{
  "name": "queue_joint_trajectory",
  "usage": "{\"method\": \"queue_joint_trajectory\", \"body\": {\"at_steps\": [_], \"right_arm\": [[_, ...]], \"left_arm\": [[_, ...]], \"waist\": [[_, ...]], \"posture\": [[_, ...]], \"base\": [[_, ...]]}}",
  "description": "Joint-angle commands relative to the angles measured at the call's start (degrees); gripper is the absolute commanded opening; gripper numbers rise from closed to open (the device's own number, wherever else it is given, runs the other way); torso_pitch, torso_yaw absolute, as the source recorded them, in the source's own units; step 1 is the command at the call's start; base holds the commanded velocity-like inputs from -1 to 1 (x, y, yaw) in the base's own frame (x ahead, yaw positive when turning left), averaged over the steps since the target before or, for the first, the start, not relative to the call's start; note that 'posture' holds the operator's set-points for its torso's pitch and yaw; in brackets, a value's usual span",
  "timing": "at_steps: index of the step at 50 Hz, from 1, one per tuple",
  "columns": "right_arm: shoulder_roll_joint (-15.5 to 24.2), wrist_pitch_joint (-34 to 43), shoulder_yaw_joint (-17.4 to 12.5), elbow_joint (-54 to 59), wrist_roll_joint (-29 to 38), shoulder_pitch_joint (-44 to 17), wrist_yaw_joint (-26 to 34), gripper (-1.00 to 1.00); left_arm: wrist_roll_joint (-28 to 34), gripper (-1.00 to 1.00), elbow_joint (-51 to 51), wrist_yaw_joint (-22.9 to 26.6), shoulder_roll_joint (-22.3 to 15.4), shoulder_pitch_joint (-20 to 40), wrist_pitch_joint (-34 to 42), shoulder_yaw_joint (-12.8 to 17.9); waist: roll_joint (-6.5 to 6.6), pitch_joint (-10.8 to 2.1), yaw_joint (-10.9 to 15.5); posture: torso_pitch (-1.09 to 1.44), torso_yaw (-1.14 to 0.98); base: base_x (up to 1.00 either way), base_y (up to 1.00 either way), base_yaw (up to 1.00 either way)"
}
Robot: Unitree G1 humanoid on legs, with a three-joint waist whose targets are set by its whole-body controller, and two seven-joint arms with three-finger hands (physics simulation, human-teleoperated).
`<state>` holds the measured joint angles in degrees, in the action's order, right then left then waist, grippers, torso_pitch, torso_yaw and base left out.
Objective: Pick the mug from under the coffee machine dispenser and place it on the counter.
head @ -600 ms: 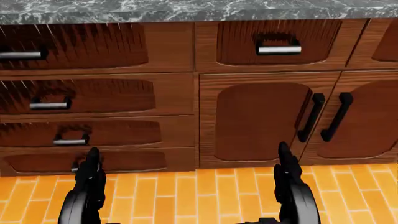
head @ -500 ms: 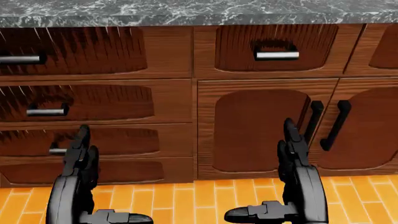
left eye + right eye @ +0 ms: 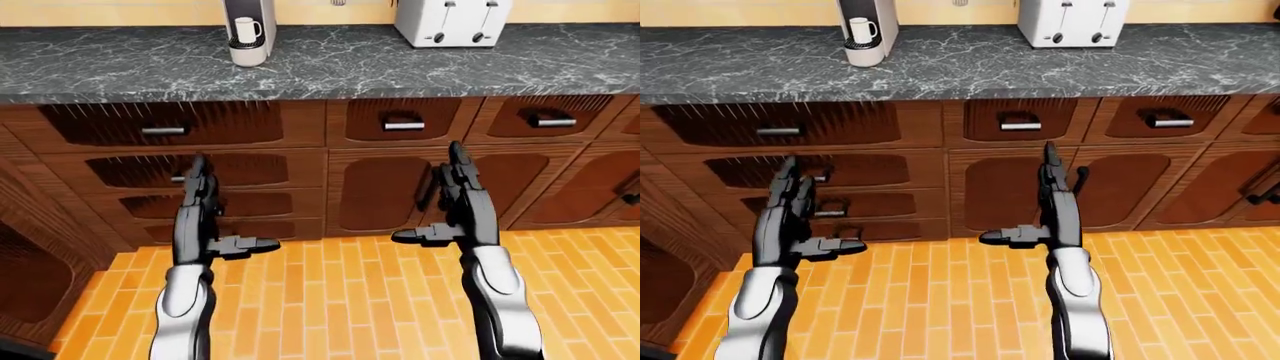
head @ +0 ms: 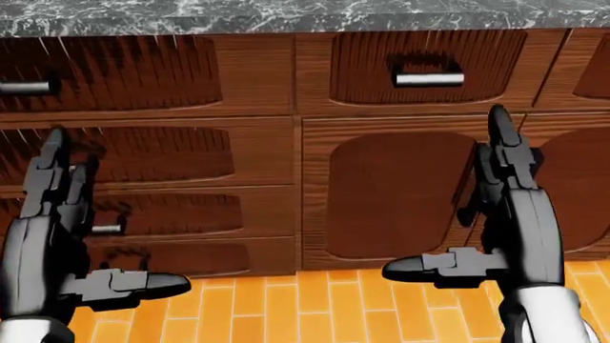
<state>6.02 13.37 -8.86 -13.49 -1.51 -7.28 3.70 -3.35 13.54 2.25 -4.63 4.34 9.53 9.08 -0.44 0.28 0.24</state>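
A white mug (image 3: 244, 30) stands under the dispenser of a coffee machine (image 3: 252, 15) at the top left of the dark marble counter (image 3: 400, 67) in the left-eye view. My left hand (image 3: 215, 214) and right hand (image 3: 438, 201) are both open and empty, fingers pointing up and thumbs turned inward. They are held low before the wooden drawers, well below the counter's edge and far from the mug. The head view shows only the hands, left (image 4: 71, 229) and right (image 4: 477, 214), against the cabinet fronts; the mug is out of that view.
A white toaster (image 3: 452, 21) stands on the counter to the right of the coffee machine. Brown drawers (image 3: 180, 127) and cabinet doors (image 3: 385, 191) with handles run below the counter. An orange tiled floor (image 3: 330, 300) lies underneath.
In the head view both hands have risen and spread apart, the left toward the left edge, the right toward the right. The picture has shifted slightly.
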Motion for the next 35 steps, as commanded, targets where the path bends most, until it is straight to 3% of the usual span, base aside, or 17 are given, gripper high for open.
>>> {"method": "queue_joint_trajectory", "body": {"at_steps": [1, 7, 28, 34, 35], "right_arm": [[1.03, 0.30, -1.31, -3.99, -0.47, -2.15, 0.04, 1.00], [3.36, 4.50, -3.66, -7.04, -1.33, -5.51, -0.56, 1.00], [8.88, 12.47, -6.49, -11.23, -4.44, -13.96, -0.93, 1.00], [9.42, 12.14, -6.38, -11.56, -4.07, -14.27, -0.57, 1.00], [9.50, 12.21, -6.37, -11.77, -3.94, -14.38, -0.51, 1.00]], "left_arm": [[-0.25, 1.00, 2.79, -0.10, -0.43, 1.23, -0.47, 0.25], [-1.21, 1.00, 5.65, -0.62, -1.92, 3.65, 3.25, 2.11], [-6.32, 1.00, 12.66, -4.35, -9.54, 13.30, 14.49, 8.69], [-8.09, 1.00, 14.78, -5.49, -10.86, 14.64, 17.34, 9.48], [-8.64, 1.00, 14.88, -5.69, -10.91, 14.96, 17.79, 9.67]], "waist": [[0.01, -1.03, -0.01], [0.04, -0.56, 0.06], [0.23, 0.16, -0.02], [0.32, 0.16, -0.02], [0.56, -0.94, -0.08]], "posture": [[0.00, 0.00], [0.00, 0.00], [0.00, 0.00], [0.00, 0.00], [0.00, 0.00]], "base": [[0.00, 0.00, 0.00], [0.00, 0.00, 0.00], [0.00, 0.00, 0.00], [0.00, 0.00, 0.00], [0.06, 0.00, 0.00]]}}
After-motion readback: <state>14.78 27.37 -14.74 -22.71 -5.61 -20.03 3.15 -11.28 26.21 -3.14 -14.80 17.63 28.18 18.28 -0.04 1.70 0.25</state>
